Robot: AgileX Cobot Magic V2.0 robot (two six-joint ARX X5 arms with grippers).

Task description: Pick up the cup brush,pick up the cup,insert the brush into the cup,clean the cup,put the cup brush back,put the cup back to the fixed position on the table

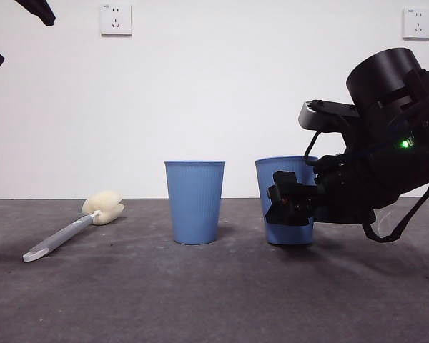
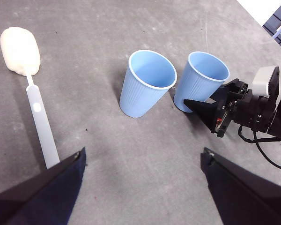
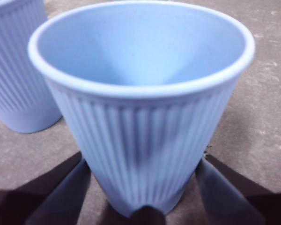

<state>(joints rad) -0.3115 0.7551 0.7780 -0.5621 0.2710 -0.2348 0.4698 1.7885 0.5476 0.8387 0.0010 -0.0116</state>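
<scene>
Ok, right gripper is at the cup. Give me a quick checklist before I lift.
1. Right gripper level with the cup: ok.
2. Jaws closed, one on each side of the cup's lower wall: ok.
3. Cup upright on the table: ok.
4. Gap to the other cup: ok, they stand apart.
5. Cup brush picked up: not ok, it lies on the table.
6. Left gripper open above the table, holding nothing: ok.
</scene>
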